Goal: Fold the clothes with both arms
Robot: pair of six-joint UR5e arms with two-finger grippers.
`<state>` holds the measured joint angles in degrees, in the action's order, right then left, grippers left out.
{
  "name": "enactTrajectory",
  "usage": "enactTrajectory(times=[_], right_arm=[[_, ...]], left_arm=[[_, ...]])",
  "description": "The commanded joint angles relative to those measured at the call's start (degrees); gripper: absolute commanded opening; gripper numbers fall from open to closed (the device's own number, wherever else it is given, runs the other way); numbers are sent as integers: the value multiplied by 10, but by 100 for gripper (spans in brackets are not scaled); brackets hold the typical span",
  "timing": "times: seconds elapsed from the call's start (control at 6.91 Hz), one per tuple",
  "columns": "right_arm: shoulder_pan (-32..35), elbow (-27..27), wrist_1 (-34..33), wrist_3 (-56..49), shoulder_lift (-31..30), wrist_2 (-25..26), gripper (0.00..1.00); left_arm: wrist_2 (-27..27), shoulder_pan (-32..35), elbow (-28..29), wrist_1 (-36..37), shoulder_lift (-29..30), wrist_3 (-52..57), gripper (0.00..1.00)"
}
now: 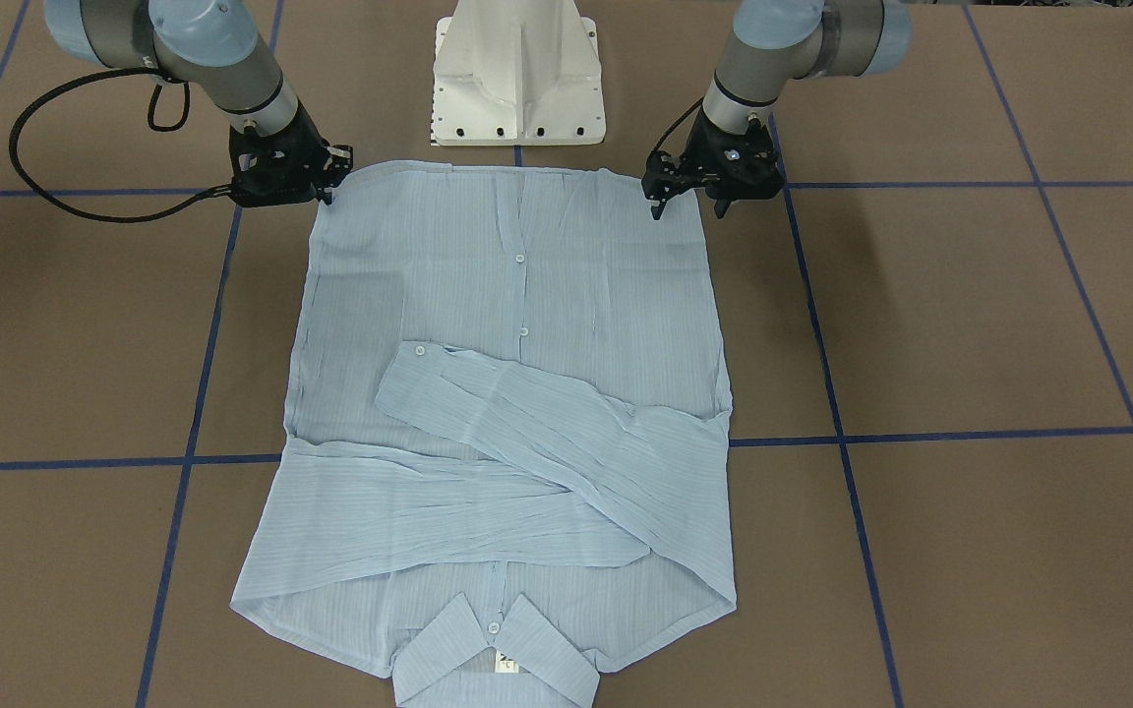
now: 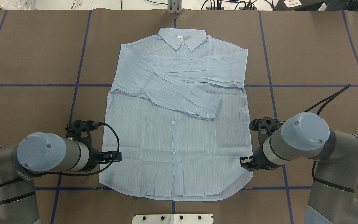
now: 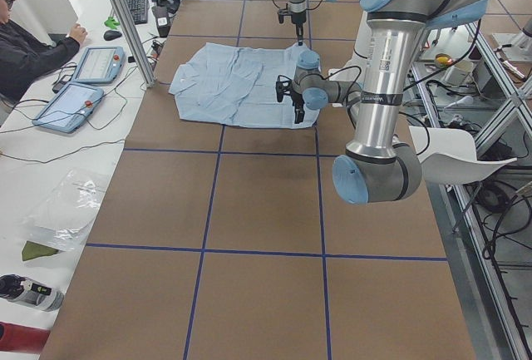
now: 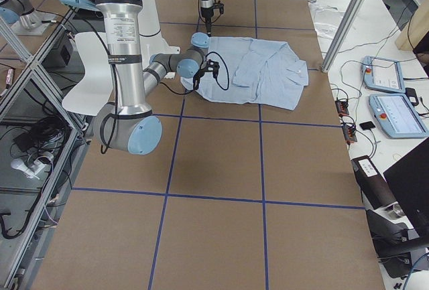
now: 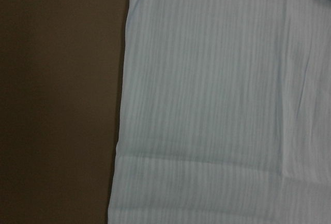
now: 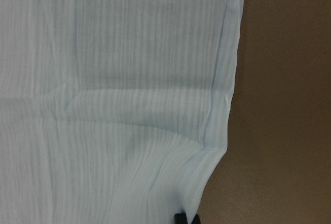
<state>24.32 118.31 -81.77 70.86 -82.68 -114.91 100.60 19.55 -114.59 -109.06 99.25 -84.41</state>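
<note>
Table [image 2: 306, 62]: brown, with a blue tape grid. The shirt [image 2: 172, 140] lies flat at mid-table, button side up, hem toward the robot and collar [image 2: 182, 39] at the far edge. Both sleeves [image 2: 172, 93] are crossed over the chest.

Left arm [image 2: 42, 152] and right arm [image 2: 303, 137] each reach down at one hem corner.
- Left gripper [image 1: 691, 206]: jaws spread, fingers either side of its corner, nothing pinched as far as I can see.
- Right gripper [image 1: 328, 187]: at the opposite corner, seen side-on. It is closed.

Step in hand (judged): take both hem corners and fold the lower half up toward the collar.
- Pinch each corner the same way in from the side seam, catching all layers.
- Raise both together and keep the hem taut; the thin cloth will likely sag otherwise.
- Travel at matched pace and lay the hem over the sleeves from above, so they are not dragged.

Surroundings:
- Person [image 3: 25, 44] with tablets [image 3: 71, 102] at a side bench, well apart.
- White pedestal base [image 1: 517, 69], just beyond the hem and behind the fold path.
- Left gripper's cable [image 2: 117, 140] loops over the shirt's edge: possible snag on lift.
</note>
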Motion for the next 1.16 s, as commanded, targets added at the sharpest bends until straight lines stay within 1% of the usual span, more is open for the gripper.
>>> enactTrajectory(times=[0.0, 0.14, 0.29, 0.58, 1.01], right_arm=[[2, 3, 0, 1, 1, 0, 0], [2, 2, 0, 0, 1, 0, 0], [4, 3, 1, 0, 1, 0, 0], [5, 3, 2, 0, 3, -1, 0], [6, 4, 3, 0, 5, -3, 0]], left_arm=[[-3, -22, 1, -21, -16, -35, 97], [-16, -39, 2, -20, -13, -55, 94], [-17, -44, 3, -18, -13, -60, 90], [-16, -43, 6, -14, -13, -61, 85], [-17, -42, 8, -11, -15, -61, 81]])
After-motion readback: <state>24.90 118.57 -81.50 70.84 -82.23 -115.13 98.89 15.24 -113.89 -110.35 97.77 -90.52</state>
